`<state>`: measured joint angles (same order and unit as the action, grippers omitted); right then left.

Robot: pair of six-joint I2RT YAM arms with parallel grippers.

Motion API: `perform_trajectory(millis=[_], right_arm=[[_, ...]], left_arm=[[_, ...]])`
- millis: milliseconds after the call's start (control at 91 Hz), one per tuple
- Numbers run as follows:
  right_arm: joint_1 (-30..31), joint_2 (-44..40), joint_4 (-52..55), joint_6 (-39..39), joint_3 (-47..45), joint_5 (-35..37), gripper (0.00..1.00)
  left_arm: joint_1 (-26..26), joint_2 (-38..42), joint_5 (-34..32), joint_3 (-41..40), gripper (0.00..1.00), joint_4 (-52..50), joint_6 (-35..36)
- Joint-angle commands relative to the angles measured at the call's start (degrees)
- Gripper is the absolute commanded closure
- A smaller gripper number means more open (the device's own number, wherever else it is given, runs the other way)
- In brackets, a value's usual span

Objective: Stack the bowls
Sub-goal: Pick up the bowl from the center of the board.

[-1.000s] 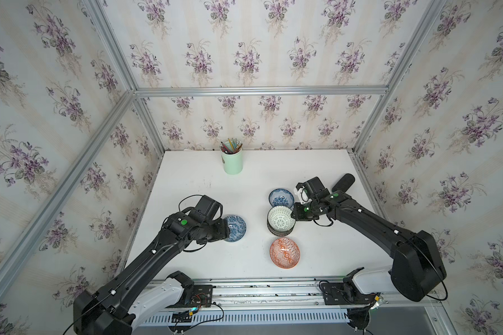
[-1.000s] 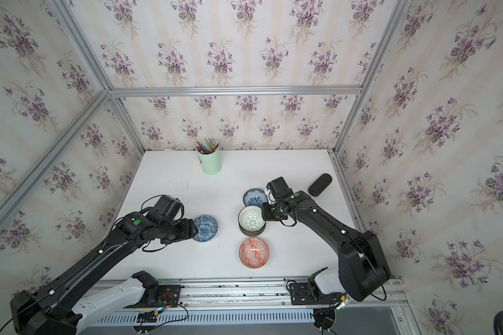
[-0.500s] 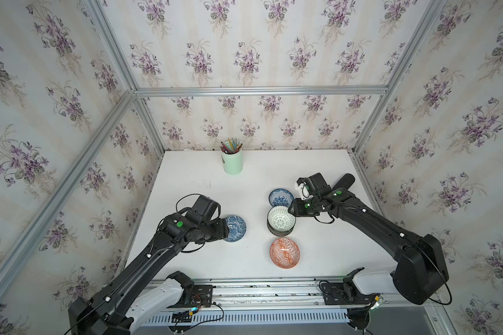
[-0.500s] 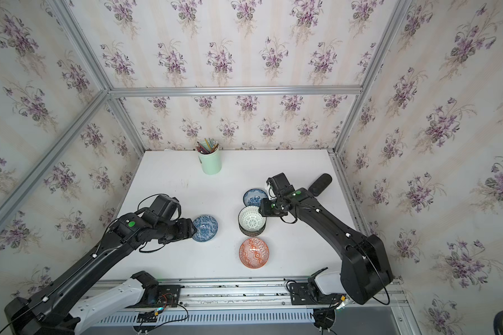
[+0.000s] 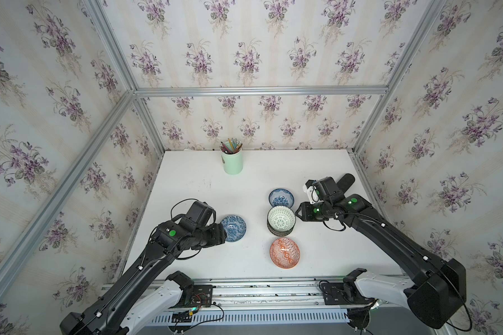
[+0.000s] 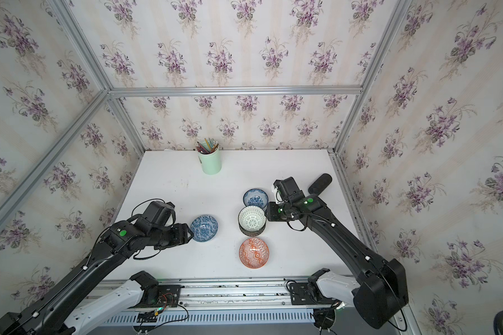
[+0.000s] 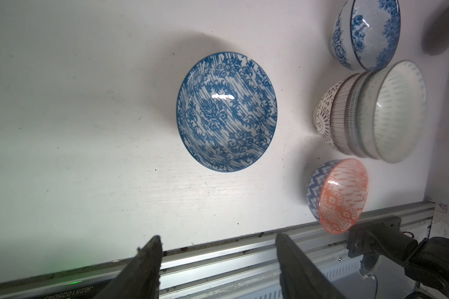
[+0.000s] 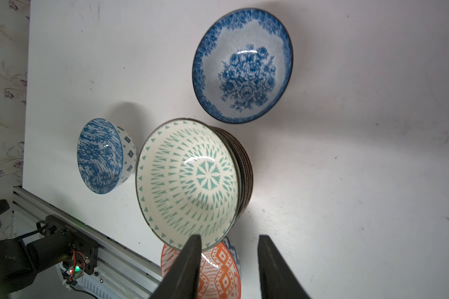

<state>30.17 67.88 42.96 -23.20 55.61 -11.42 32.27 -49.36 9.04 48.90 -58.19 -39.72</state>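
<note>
Stack [image 5: 278, 232] part-built, green bowl [image 5: 281, 217] topmost; floral bowl [image 5: 281, 198], blue bowl [image 5: 233, 228], orange bowl [image 5: 284, 253] lie loose; left gripper [image 7: 217, 239] and right gripper [image 8: 230, 238] apart, empty.

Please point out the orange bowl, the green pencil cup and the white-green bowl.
orange bowl [image 5: 284, 253], in a top view, centre of its inside.
green pencil cup [image 5: 232, 164], in a top view, its outer wall.
white-green bowl [image 8: 205, 173], in the right wrist view, centre of its inside.

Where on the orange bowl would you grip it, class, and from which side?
The orange bowl stands upright, mouth open, walls flaring: pinch its thin rim from above, one jaw inside, one outside, on the edge away from the stack.
</note>
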Motion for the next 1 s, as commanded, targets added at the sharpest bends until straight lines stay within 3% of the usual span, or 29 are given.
perform_trajectory(millis=[0, 187, 571, 989], right_arm=[[1.3, -2.2, 1.9, -2.7, -3.5, -1.0, 0.59], [5.6, -4.2, -1.1, -5.7, -11.0, -3.3, 0.60], [15.5, -2.1, -1.0, -10.8, -12.0, 3.5, 0.61], [17.3, -3.1, -3.5, -15.4, -17.2, 4.1, 0.67]], left_arm=[[0.0, 0.8, 2.7, -1.2, 0.29, -0.1, -1.1], [0.0, 3.1, 3.2, -3.1, 0.29, 0.7, -1.7], [-0.1, 2.8, 3.1, -3.0, 0.29, 0.1, -1.6], [0.0, 2.5, 3.0, -3.5, 0.29, 0.3, -1.2]])
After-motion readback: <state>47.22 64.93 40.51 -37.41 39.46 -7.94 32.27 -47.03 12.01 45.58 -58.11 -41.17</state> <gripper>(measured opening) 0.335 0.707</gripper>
